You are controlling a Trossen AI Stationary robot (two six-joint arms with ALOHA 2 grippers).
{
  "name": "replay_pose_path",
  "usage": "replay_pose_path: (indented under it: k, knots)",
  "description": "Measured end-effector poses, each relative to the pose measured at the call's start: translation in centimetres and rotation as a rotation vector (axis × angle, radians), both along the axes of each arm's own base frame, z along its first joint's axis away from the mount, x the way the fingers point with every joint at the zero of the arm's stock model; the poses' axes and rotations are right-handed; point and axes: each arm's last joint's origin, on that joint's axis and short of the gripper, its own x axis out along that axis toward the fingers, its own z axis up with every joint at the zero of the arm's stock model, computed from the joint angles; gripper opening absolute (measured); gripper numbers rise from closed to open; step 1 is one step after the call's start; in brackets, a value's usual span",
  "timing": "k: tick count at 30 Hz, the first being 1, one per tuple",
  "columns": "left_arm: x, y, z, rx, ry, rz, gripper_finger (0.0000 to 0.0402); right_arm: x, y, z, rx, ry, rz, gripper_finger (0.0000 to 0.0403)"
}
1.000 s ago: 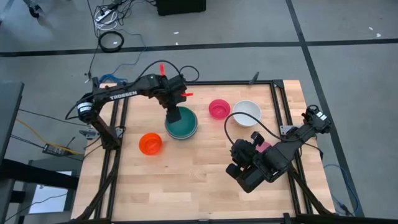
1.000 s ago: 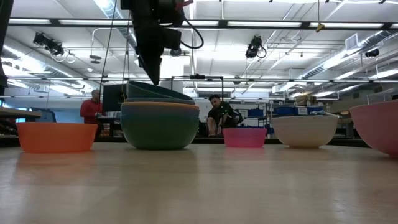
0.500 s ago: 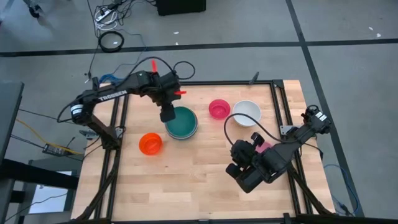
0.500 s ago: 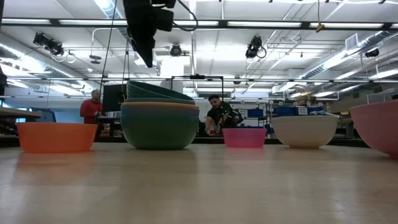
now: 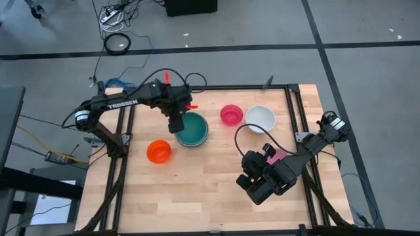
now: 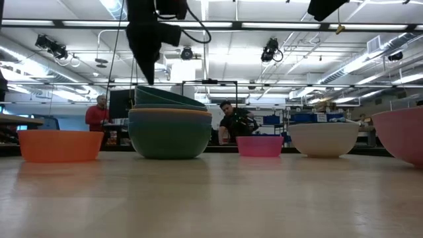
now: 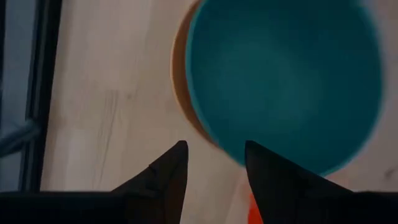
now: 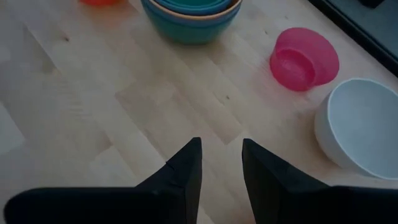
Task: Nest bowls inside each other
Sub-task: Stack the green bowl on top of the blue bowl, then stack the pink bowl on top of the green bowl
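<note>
A nested stack of bowls (image 5: 192, 130), teal inside with an orange rim showing, rests on its base on the wooden table; the low view shows its top bowl (image 6: 168, 99) sitting tilted. My left gripper (image 7: 214, 149) hovers open above the table just left of the stack's rim (image 5: 176, 124), touching nothing. A small orange bowl (image 5: 158, 151), a magenta bowl (image 5: 231, 115) and a white bowl (image 5: 260, 118) stand apart on the table. My right gripper (image 8: 221, 144) hangs open above bare wood (image 5: 251, 178); a pink bowl (image 5: 280, 156) is mostly hidden under that arm.
A black frame (image 5: 289, 92) runs around the table's edges. Bare wood lies between the stack and the near edge (image 5: 203, 190). In the low view people show in the room behind the table (image 6: 232, 122).
My left gripper has gone a little toward the table's left edge, still hovering near the stack's rim. My right arm has sunk somewhat and now shows at the top of the low view. The bowls have stayed put.
</note>
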Motion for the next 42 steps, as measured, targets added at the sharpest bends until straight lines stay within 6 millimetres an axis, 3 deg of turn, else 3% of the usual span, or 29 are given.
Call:
replay_pose_path:
  k: [9, 14, 18, 22, 26, 31, 36, 42]
  knots:
    - [-0.3, 0.0, -3.2, 0.011, 0.06, 0.022, 0.0168, 0.0, 0.0, 0.0, 0.0, -0.001, 0.003, 0.0101]
    - [-0.5, 0.0, -3.4, 0.004, 0.073, 0.029, 0.0168, 0.0, 0.0, 0.0, 0.0, -0.002, 0.004, 0.0102]
    - [-0.8, -0.5, -1.2, -0.002, 0.077, 0.036, 0.0168, -0.3, -0.2, 0.0, -0.029, 0.03, -0.001, 0.0101]
    - [-2.1, -2.0, 3.4, 0.029, -0.054, 0.011, 0.0168, -0.8, -0.9, 0.0, -0.05, 0.067, -0.053, 0.01]
    - [-5.5, -4.0, 8.5, 0.024, -0.286, 0.003, 0.0168, -1.2, -1.7, 0.0, -0.022, 0.097, -0.171, 0.01]
    - [-11.9, -6.9, 12.9, -0.018, -0.608, 0.019, 0.0168, -0.9, -3.0, -0.8, 0.115, 0.184, -0.279, 0.01]
    - [-17.1, -8.8, 14.6, -0.109, -0.879, 0.003, 0.0168, -1.1, -3.8, -2.3, 0.196, 0.322, -0.334, 0.01]
    - [-19.7, -9.4, 13.7, -0.175, -1.026, -0.024, 0.0168, -1.6, -3.9, -3.9, 0.314, 0.471, -0.397, 0.01]
